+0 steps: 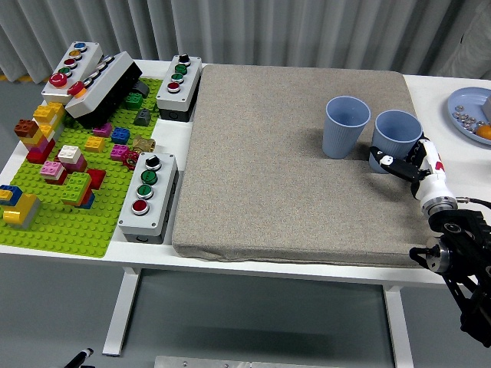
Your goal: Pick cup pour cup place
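Backdrop: grey pleated curtain runs along the far side, behind a white table [165,253].
Far left: green baseplate [69,207] studded with coloured bricks; a white button box [70,70] and a dark one [107,86] lean together at its far end.
Left of centre: two more button boxes, one far [179,86], one near [149,195], both just beside the mat's left edge.
Centre: grey mat [295,165] covers most of the table.
Right of centre: left blue cup [345,126] stands upright on the mat, mouth open.
Right: right blue cup [396,140] stands upright just beside the first, apart from it.
Right hand [410,162]: comes in from the near right; fingers widely spread around the right cup's near side, seemingly touching its wall, cup not lifted.
Far right: blue plate [465,115] at the table edge with small items.
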### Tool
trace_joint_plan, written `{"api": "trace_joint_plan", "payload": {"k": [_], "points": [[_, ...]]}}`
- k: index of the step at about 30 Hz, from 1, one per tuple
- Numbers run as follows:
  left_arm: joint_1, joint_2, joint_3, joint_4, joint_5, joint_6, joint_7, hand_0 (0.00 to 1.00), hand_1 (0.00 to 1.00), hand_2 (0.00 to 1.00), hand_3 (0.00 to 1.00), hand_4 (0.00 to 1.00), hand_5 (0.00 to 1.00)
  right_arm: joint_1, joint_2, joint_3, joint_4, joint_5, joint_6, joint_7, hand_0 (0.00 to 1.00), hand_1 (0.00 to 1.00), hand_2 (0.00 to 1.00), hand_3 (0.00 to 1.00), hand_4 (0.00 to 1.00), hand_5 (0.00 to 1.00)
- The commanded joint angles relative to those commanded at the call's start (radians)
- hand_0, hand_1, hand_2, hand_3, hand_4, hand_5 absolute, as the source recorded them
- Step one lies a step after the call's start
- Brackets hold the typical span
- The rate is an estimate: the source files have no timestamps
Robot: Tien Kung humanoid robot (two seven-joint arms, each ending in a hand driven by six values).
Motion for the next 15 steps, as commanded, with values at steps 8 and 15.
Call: {"api": "trace_joint_plan", "payload": {"k": [8, 15], "points": [[-0.001, 0.0, -0.001, 0.0, 0.001, 0.0, 0.0, 0.844, 0.798, 0.88, 0.789, 0.637, 0.989, 0.001, -0.001, 0.004, 0.001, -0.006, 0.0, -0.003, 0.925, 0.838, 0.93, 0.965, 0.802, 0.005], [-0.001, 0.0, -0.002, 0.0, 0.002, 0.0, 0.0, 0.844, 0.798, 0.88, 0.789, 0.637, 0.989, 0.0, -0.002, 0.006, 0.003, -0.01, 0.002, -0.005, 0.926, 0.839, 0.932, 0.966, 0.803, 0.006]]}}
